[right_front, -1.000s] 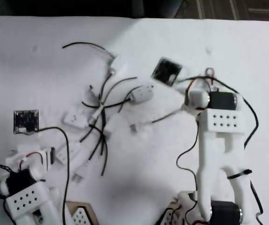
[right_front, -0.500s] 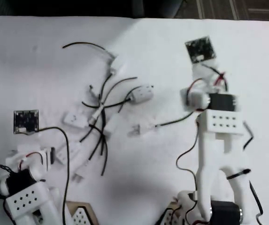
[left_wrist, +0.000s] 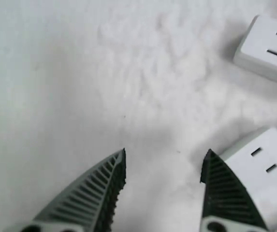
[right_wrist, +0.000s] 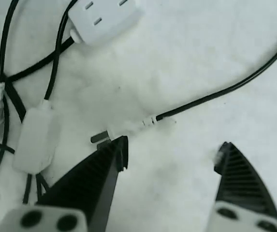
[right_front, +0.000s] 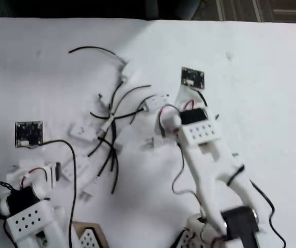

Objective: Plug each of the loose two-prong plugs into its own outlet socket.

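Near the middle of the table (right_front: 271, 67), your right jaws hang wide open and hold nothing. Just under them lies a loose two-prong plug (right_wrist: 133, 125) (right_front: 150, 141). Its metal prongs sit right beside one jaw, and its black cord (right_wrist: 225, 89) runs away past the other jaw. A white outlet socket (right_wrist: 104, 14) (right_front: 155, 103) lies near it, next to a tangle of black cords (right_front: 109, 124).

By the near left corner of the table, your left jaws are open too, with nothing in them. Two more sockets lie there: the far socket (left_wrist: 269, 46) a little way off, and the near socket (left_wrist: 261, 164) right beside one jaw.

I think you are on the first pick-up, and no plug looks pushed in yet. Next, bring the right jaws down so the white plug body sits between them, not the thin cord. Then squeeze. After that, the prongs should point at the socket slots.
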Robot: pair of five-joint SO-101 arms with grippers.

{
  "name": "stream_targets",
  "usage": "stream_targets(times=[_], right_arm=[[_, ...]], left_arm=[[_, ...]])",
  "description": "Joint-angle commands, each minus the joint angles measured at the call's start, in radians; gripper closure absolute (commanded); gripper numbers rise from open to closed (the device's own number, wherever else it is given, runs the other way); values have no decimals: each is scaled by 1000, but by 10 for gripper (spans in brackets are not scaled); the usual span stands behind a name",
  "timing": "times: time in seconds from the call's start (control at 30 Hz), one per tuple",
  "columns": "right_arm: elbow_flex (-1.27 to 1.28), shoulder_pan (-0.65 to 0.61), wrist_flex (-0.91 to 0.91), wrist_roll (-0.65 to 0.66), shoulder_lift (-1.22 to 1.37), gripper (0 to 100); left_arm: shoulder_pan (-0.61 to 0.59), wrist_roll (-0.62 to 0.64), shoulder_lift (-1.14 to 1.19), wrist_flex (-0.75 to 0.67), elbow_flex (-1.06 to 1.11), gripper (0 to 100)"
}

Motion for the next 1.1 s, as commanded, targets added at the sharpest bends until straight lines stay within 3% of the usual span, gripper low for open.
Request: stream_targets(times=[0.0, 0.23, 0.53, 0.63, 0.77, 0.83, 1.07], right_arm=[[-132, -12, -13, -98, 114, 707], [-282, -22, -13, -215, 351, 707], [-322, -25, -5, -245, 519, 714], [-324, -25, 31, -244, 553, 796], [-324, -19, 81, -238, 559, 988], [-324, -16, 108, -238, 544, 961], [-321, -16, 185, -41, 387, 982]], left_arm=[[10, -9, -13, -17, -5, 743], [10, -9, -13, -17, -3, 743], [10, -9, -13, -17, -3, 743], [10, -9, -13, -17, -3, 743], [10, -9, -13, -17, -3, 743], [10, -9, -13, -17, -3, 743], [10, -9, -13, -34, 9, 743]])
